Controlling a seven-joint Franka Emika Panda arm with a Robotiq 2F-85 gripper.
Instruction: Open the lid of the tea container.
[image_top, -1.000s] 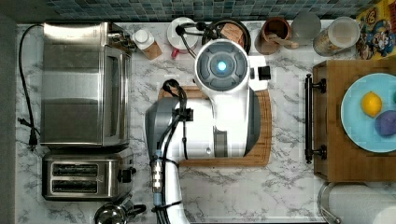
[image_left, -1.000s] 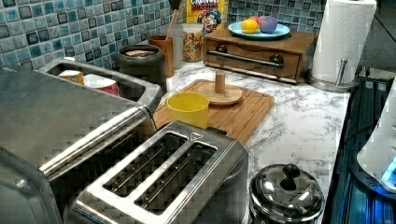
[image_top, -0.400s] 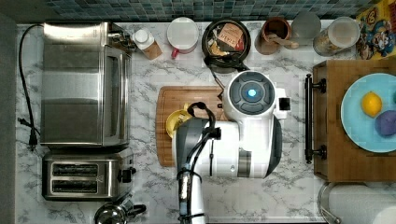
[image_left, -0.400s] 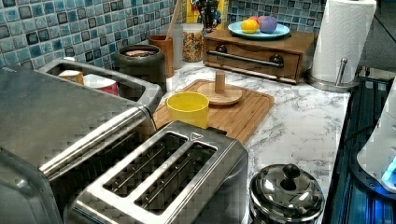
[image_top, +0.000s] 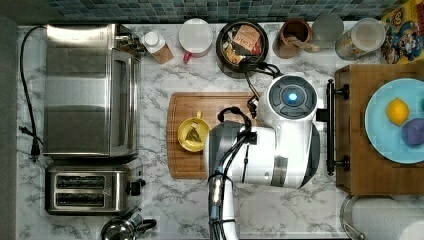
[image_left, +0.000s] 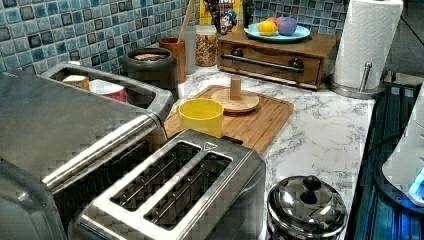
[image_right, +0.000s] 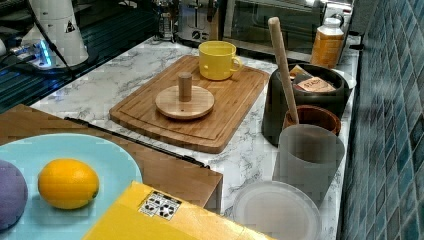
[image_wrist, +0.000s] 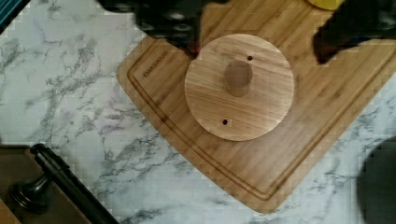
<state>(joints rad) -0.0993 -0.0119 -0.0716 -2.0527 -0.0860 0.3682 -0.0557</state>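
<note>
**Operator:** Where the wrist camera looks straight down, I see the gripper (image_wrist: 254, 44) with its two dark fingers spread apart, holding nothing. One fingertip (image_wrist: 189, 39) is over the edge of the round wooden lid (image_wrist: 239, 87); the other is off past the opposite edge.

**Inspector:** State of the lid?

**Operator:** It lies flat on the wooden cutting board (image_right: 220, 127), knob (image_right: 185, 86) upright. I cannot tell whether the fingers touch it.

**Inspector:** And the tea container?

**Operator:** The tea container (image_top: 242, 46) stands on the marble counter (image_left: 325, 135) against the tiled wall, just beyond the board's far edge in the top view. Its mouth is uncovered and I can see tea packets (image_top: 245, 39) inside. In the top view, a red mug with a white top (image_top: 195, 37) is on its left and a brown jar (image_top: 295, 35) with a wooden utensil (image_right: 282, 65) on its right.

**Inspector:** Anything else on the board?

**Operator:** A yellow mug (image_right: 217, 60), near the lid but apart from it. The top view shows a tea bag (image_top: 193, 135) in it.

**Inspector:** Surroundings?

**Operator:** In the top view, the white arm (image_top: 280, 145) covers the board's right part. A toaster oven (image_top: 90, 90) and a toaster (image_top: 87, 189) are at the top view's left; a wooden drawer unit (image_left: 272, 57) bearing a blue plate (image_top: 387, 145) with a lemon (image_top: 398, 111) is at the top view's right.
</note>
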